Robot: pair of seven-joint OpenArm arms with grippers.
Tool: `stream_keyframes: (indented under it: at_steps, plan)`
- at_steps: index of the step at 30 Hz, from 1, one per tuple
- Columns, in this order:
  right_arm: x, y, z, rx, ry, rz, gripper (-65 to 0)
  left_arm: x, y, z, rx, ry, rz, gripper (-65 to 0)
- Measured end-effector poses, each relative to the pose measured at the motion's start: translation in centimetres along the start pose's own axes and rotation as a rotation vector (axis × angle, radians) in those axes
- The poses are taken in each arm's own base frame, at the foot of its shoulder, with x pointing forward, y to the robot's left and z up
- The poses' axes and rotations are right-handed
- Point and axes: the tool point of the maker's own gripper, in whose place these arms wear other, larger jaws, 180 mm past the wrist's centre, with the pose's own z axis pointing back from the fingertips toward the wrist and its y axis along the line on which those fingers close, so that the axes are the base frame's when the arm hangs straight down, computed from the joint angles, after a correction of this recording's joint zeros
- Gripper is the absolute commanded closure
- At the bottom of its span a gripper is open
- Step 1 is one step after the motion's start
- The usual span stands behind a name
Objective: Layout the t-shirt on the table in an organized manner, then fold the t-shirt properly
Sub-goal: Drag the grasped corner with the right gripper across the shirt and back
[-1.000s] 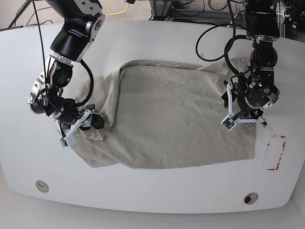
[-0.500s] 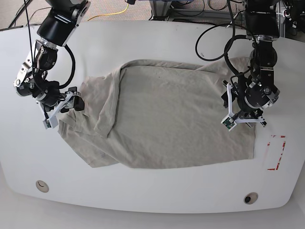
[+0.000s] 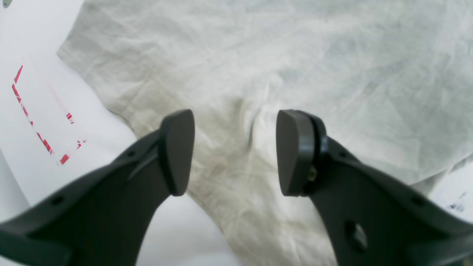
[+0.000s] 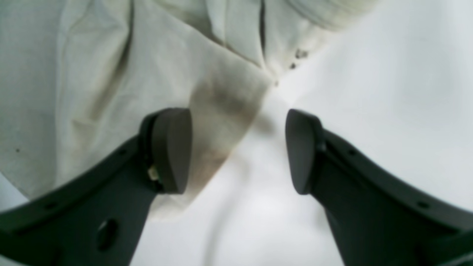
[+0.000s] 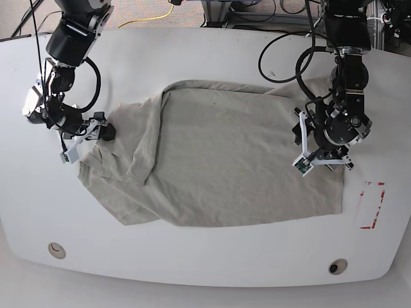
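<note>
While the right hand sits at the far left of the base view, its fingers stand fairly wide apart w/ nothing between them; one finger is over a sleeve edge of the t-shirt, the other over bare worktop. Contact w/ the cloth can't be told. The t-shirt lies spread across the middle of the worktop, wrinkled, its left part bunched in folds. Toward the right, the left hand hangs over the shirt's right edge, fingers also fairly wide, gripping nothing; cloth shows in the gap below. Rightmost, a red-outlined rectangle is marked on the worktop. No readable writing.
</note>
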Motion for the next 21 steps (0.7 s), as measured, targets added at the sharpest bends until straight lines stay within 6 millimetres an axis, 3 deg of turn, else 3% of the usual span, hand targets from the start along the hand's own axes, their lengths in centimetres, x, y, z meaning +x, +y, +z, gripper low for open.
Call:
stream_keyframes:
  at_steps: [8, 16, 21]
  plan:
    - [0.8, 0.2, -0.2, 0.005, -0.011, 0.003, -37.3, 0.0, 0.0, 0.0, 0.0, 0.0, -0.001, -31.8]
    - [0.9, 1.7, -1.1, 0.04, -0.019, -0.002, -13.2, 0.0, 0.0, 0.0, 0.0, 0.0, 0.0, -31.8]
    - [1.4, 1.6, -1.0, 0.036, -0.022, 0.002, -10.3, 0.0, 0.0, 0.0, 0.0, 0.0, 0.0, -31.8]
